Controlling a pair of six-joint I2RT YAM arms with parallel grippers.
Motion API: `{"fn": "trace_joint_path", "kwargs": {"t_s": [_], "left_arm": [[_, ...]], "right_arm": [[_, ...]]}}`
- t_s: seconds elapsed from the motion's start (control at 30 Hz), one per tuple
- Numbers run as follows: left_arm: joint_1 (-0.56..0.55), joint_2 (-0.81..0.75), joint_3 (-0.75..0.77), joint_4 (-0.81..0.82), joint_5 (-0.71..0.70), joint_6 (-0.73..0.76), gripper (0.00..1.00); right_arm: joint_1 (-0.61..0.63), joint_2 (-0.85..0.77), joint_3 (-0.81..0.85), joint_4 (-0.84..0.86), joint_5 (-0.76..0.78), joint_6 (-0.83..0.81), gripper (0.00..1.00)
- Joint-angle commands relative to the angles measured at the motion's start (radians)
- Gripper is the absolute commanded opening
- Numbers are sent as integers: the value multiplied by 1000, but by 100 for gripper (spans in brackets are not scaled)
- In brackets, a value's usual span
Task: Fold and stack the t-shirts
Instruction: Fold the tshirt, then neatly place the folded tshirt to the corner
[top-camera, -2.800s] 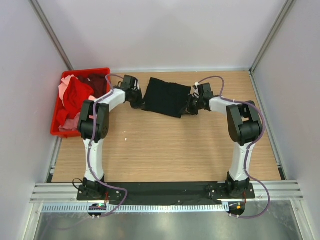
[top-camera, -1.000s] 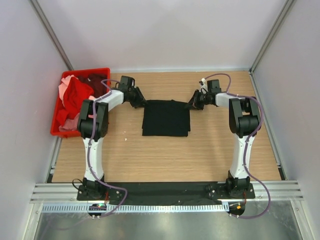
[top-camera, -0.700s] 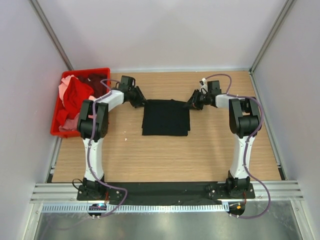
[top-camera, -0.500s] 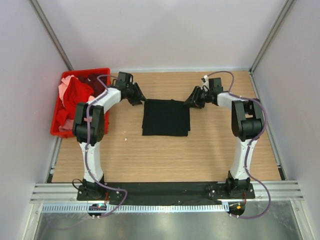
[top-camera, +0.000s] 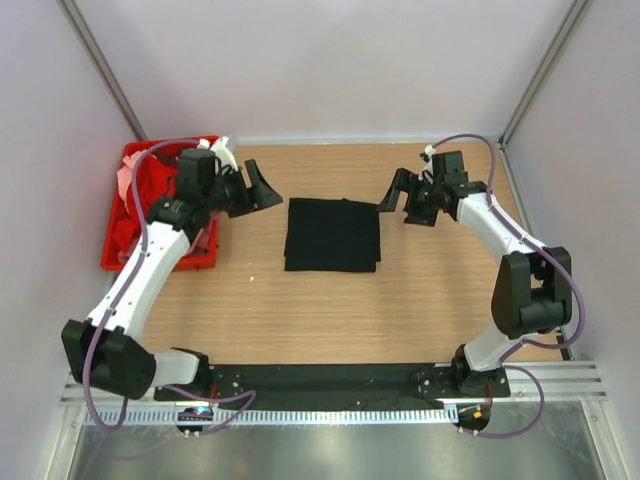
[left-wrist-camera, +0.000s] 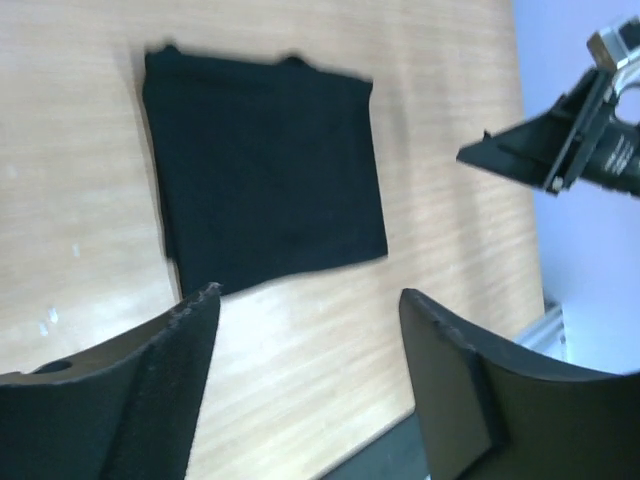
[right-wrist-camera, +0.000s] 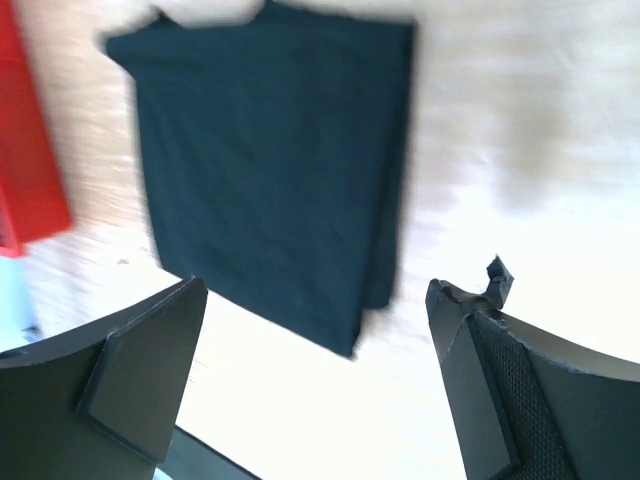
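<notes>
Pale wooden tabletop (top-camera: 330, 310) carries the folded plain black cloth t-shirt (top-camera: 332, 234), lying flat at its middle. My left gripper (top-camera: 266, 189) hovers near its far left corner, fingers spread; my right gripper (top-camera: 392, 194) hangs near the far right corner, fingers spread wide. Red and pink cloth shirts (top-camera: 140, 182) fill the red plastic crate (top-camera: 120, 265) at left.

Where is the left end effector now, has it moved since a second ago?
Yes. The left end effector has pulled back from the shirt corner, toward the crate.
</notes>
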Motion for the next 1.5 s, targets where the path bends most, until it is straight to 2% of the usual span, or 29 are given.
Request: {"fn": "trace_joint_path", "kwargs": {"t_s": [0.0, 0.17, 0.2, 0.4, 0.57, 0.77, 1.0, 1.13, 1.33, 1.43, 1.47], "left_arm": [[-5, -94, -114, -73, 67, 76, 75], [-7, -225, -210, -107, 78, 122, 91], [-5, -260, -247, -104, 84, 127, 100], [-7, -372, -379, -96, 35, 167, 100], [-5, -454, -381, -107, -42, 174, 99], [-5, -472, -382, -104, -48, 171, 97], [-5, -467, -379, -96, -45, 168, 96], [-7, -472, -379, -99, -48, 168, 95], [-5, -472, -379, -96, -54, 167, 95], [-7, -471, -379, -96, -51, 167, 95], [-7, -471, -381, -95, -51, 167, 95]], "right_arm": [[10, -44, -55, -97, 113, -40, 100], [13, -37, -87, -63, 145, -54, 100], [13, -20, -87, -24, 142, -53, 100], [19, 90, -44, 124, 116, -50, 100], [48, 199, 13, 168, 126, -65, 100], [88, 299, 65, 167, 140, -105, 96], [142, 327, 42, 184, 160, -105, 92], [171, 310, -14, 185, 202, -102, 83], [180, 258, -91, 190, 220, -76, 75], [182, 232, -123, 205, 216, -73, 69], [180, 230, -125, 208, 216, -74, 63]]}}
